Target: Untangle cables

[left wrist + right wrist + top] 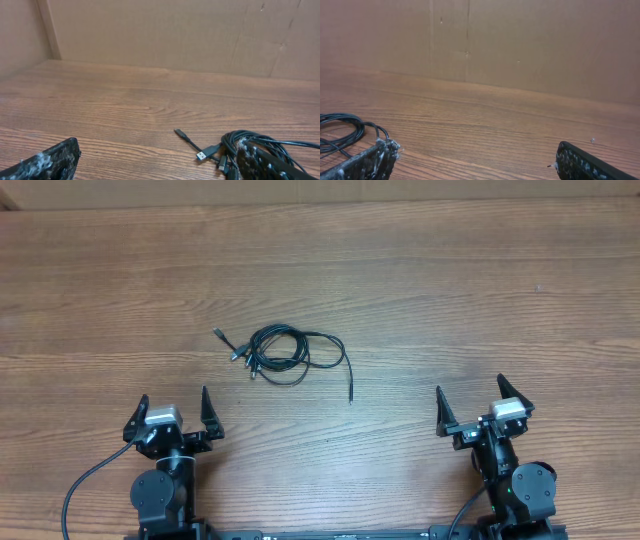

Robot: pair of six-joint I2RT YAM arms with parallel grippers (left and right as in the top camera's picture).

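The cables lie bunched in loose black loops on the wooden table, near its middle, with plug ends sticking out to the left and one strand trailing right and down. My left gripper is open and empty, below and left of the bunch. My right gripper is open and empty, far to the right of it. In the left wrist view the cables lie at the lower right, with a USB plug showing. In the right wrist view the cable loops sit at the far left.
A brown cardboard wall stands along the table's far edge. A thin black robot cable runs from the left gripper down to the bottom edge.
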